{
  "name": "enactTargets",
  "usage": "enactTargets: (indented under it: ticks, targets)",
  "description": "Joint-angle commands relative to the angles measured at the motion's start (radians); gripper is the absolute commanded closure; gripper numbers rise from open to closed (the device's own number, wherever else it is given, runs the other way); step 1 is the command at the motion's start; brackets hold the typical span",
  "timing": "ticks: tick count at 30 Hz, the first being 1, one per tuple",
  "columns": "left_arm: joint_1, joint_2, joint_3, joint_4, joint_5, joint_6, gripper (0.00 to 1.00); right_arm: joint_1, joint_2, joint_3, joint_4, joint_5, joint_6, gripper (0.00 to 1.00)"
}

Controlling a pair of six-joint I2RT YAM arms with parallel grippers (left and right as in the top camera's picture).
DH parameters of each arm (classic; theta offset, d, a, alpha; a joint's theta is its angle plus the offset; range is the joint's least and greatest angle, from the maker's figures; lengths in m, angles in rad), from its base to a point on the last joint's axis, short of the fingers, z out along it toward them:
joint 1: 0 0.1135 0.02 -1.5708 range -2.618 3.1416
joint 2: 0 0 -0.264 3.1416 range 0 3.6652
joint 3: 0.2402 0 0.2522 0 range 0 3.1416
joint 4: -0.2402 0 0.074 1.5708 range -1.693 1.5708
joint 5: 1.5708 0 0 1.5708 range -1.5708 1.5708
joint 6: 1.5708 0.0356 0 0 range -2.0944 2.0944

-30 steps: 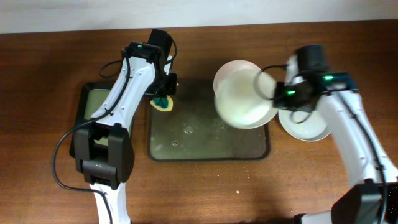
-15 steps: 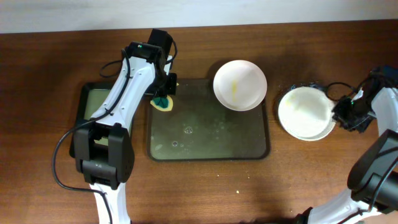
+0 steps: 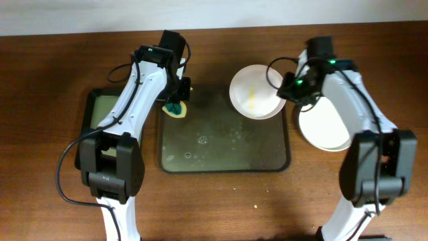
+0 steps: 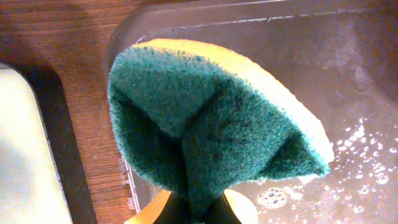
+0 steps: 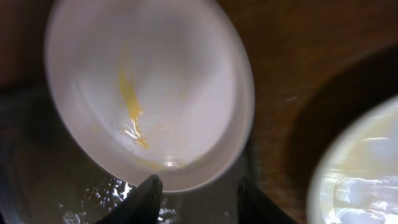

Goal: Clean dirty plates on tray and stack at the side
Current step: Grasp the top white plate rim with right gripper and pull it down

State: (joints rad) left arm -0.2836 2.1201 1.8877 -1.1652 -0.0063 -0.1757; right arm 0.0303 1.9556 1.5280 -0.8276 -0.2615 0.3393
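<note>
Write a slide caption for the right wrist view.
Open right fingers poised at the rim of a yellow-smeared plate on the wet tray.

Sponge fills the left wrist view: a coarse, fibrous green scouring face, matt and scratchy, backed by soft pale-yellow foam. Under it the tray looks like smooth olive-grey plastic. It is wet, with beads of water and small bubbles catching the light. The plate is white and glossy, smooth as glaze, with a yellow smear and bright glints on its face. The stack shines the same glossy white. The table is brown wood, grain showing, with a low satin sheen. The small tray has a matt black rim and a pale, smooth inside. The arms wear glossy white plastic shells.
</note>
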Motion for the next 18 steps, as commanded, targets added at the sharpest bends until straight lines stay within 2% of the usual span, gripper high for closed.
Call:
enactTargets:
  ticks: [1, 6, 13, 16, 18]
  targets:
    - [0.002, -0.005, 0.017, 0.005, 0.011, 0.016, 1.00, 0.084, 0.100, -0.018, 0.034, 0.090, 0.122, 0.59]
    - [0.002, -0.005, 0.017, 0.005, 0.011, 0.016, 1.00, 0.168, 0.146, -0.040, 0.016, 0.138, 0.142, 0.60]
    - [0.002, -0.005, 0.017, 0.005, 0.011, 0.016, 1.00, 0.354, 0.146, -0.049, -0.176, 0.134, 0.140, 0.60]
    - [0.002, -0.005, 0.017, 0.005, 0.011, 0.016, 1.00, 0.440, 0.133, -0.048, -0.194, 0.073, 0.141, 0.60]
    - [0.002, -0.005, 0.017, 0.004, 0.011, 0.016, 1.00, 0.447, 0.105, -0.035, -0.206, 0.074, 0.141, 0.60]
